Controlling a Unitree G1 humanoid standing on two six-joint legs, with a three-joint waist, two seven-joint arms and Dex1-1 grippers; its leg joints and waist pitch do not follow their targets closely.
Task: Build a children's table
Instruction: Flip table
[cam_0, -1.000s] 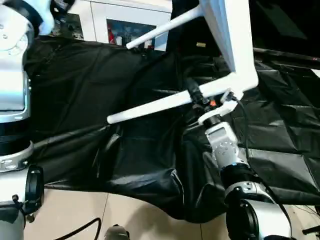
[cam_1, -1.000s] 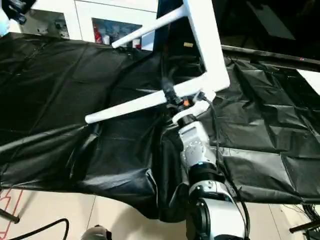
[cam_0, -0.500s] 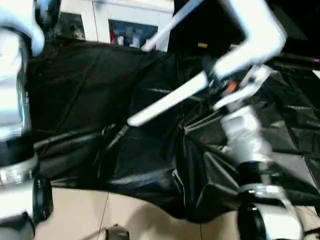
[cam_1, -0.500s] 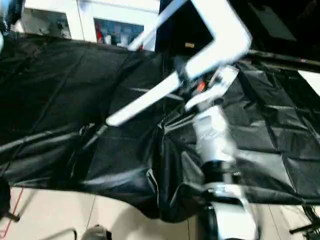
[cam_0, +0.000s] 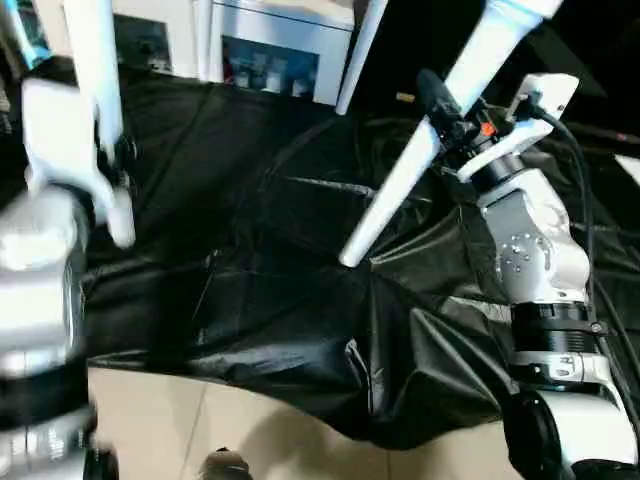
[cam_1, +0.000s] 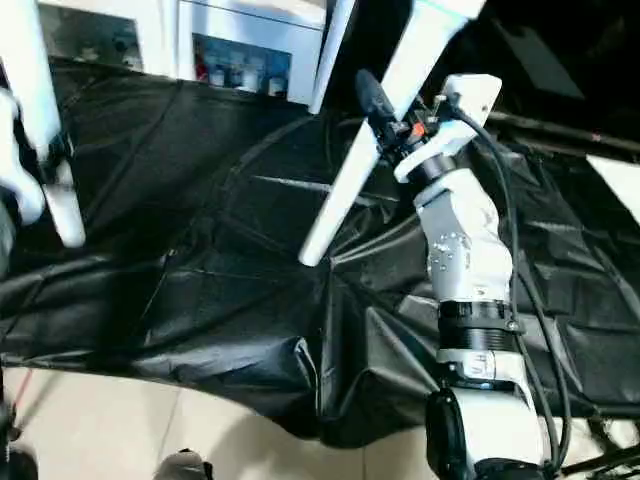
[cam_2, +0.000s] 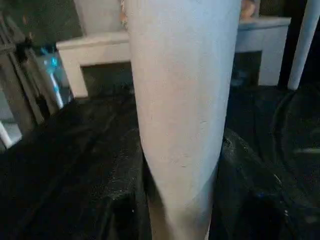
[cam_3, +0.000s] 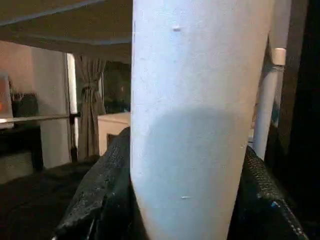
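The children's table hangs above the black-covered bench, its white legs pointing down and its top out of view above. My right gripper (cam_0: 440, 108) is shut on one slanting leg (cam_0: 400, 185), about halfway along. That leg (cam_3: 195, 115) sits between the black fingers (cam_3: 100, 200) in the right wrist view. At the far left my left gripper (cam_0: 115, 150) is shut on a nearly upright leg (cam_0: 92, 60), which shows as a thick white leg (cam_2: 182, 100) between its fingers (cam_2: 107, 200). A third leg (cam_0: 360, 50) hangs further back.
A crumpled black sheet (cam_0: 250, 280) covers the bench and sags over its front edge. A white cabinet with glass doors (cam_0: 270, 60) stands behind. Tan floor (cam_0: 250, 440) lies in front. A black cable (cam_0: 585, 200) loops beside my right forearm.
The table has swung up: the leg in my right gripper went from nearly level to steeply slanted, and that gripper rose. My left arm, with its leg, has moved down.
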